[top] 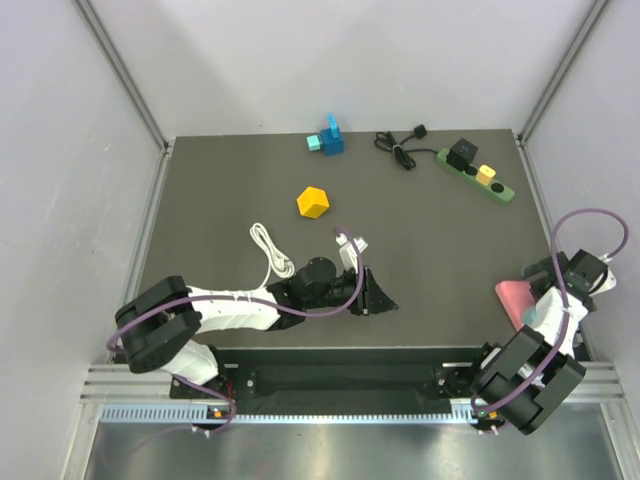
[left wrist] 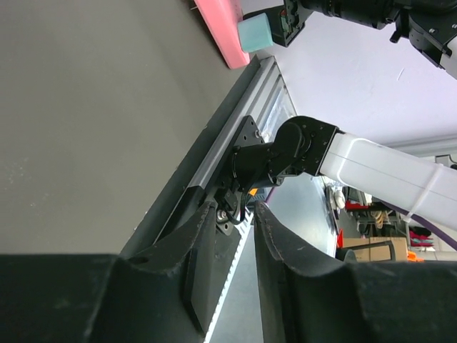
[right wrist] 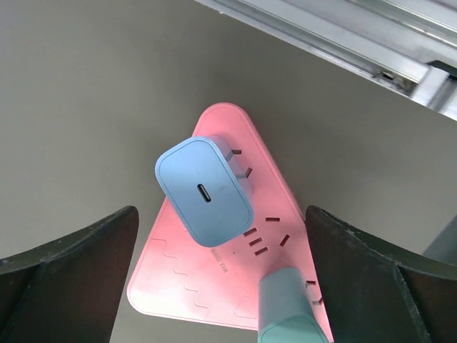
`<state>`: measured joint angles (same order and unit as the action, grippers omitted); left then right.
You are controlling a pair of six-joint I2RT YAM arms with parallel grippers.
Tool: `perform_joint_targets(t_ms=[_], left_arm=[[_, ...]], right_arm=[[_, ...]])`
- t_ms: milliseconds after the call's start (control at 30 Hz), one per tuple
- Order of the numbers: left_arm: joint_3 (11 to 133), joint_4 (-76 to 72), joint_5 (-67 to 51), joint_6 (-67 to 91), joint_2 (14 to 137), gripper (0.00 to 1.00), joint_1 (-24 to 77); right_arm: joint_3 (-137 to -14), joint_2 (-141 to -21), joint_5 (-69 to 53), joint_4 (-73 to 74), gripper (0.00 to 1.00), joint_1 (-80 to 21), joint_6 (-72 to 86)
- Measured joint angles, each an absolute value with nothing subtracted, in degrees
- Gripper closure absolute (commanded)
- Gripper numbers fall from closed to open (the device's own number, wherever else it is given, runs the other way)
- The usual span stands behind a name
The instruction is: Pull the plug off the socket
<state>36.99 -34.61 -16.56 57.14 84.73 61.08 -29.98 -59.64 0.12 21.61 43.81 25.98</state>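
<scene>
While the right gripper (right wrist: 221,211) hangs spread wide above the flat pink power strip (right wrist: 168,279), centre it on the tilted pale-blue charger plug (right wrist: 206,187), then pinch its sides squarely.

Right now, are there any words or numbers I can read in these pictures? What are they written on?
Tiny print on the pink power strip, just below the blue charger: too small to read.
Green power strip, seen from the top camera: no writing can be made out.
Everything else: no readable words, numbers, brands or signs.
</scene>
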Motion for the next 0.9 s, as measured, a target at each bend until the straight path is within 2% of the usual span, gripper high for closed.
perform_joint_targets(t_ms=[167,333,600,900], left_arm=[[37.8,-34.22,-16.4,56.77,85.71,0.6,61.08],[42.61,-34.5,-15.49,56.53,91.88,0.53,61.06],[51.33,-36.71,-14.04,56.25,103.2,0.5,60.2],[62.83,-40.6,-14.2,59.99,119.09,0.46,59.27]], right_arm=[[-28.8,-59.64,-2.87,19.59,0.0,43.64,26.0],[-26.98,-59.57,-4.86,18.37,0.0,39.53,26.79],[-26.65,-58.54,-6.46,18.65,0.0,27.57,29.04],[-31.68,-59.24,-9.39,23.49,0.0,26.26,26.59]])
